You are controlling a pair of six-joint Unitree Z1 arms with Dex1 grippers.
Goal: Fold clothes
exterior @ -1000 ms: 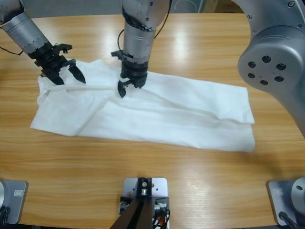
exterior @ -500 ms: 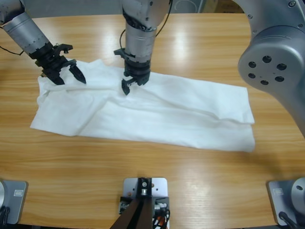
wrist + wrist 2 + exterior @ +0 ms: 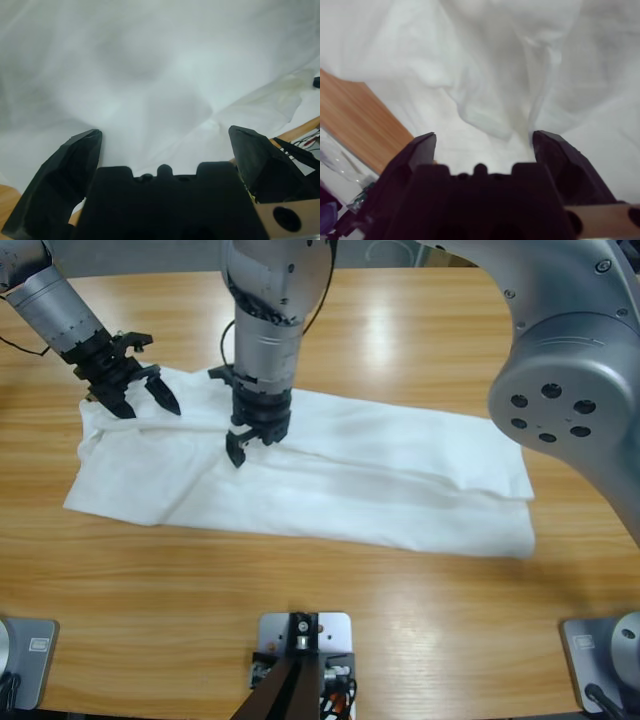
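1. The right gripper (image 3: 245,443), jaws apart, hangs over a raised crease in the white T-shirt (image 3: 380,480) directly beneath it. A shallow close may catch only one layer.
2. Off to its side, the left gripper (image 3: 148,408), jaws spread wide, is at the shirt's bunched corner. Uneven lifting may skew the fold.
3. Farthest away, the shirt's long end lies flat on the table (image 3: 400,620) and may drag.

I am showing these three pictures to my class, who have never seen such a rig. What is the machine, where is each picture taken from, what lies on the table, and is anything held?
The machine is two silver robot arms, each ending in two black jaws. One picture looks down from above on a wooden table, where a white T-shirt lies spread out and creased. The other two pictures come from cameras on the arms' wrists. They show the left gripper and the right gripper, each with its jaws open close over the cloth. Nothing is held.
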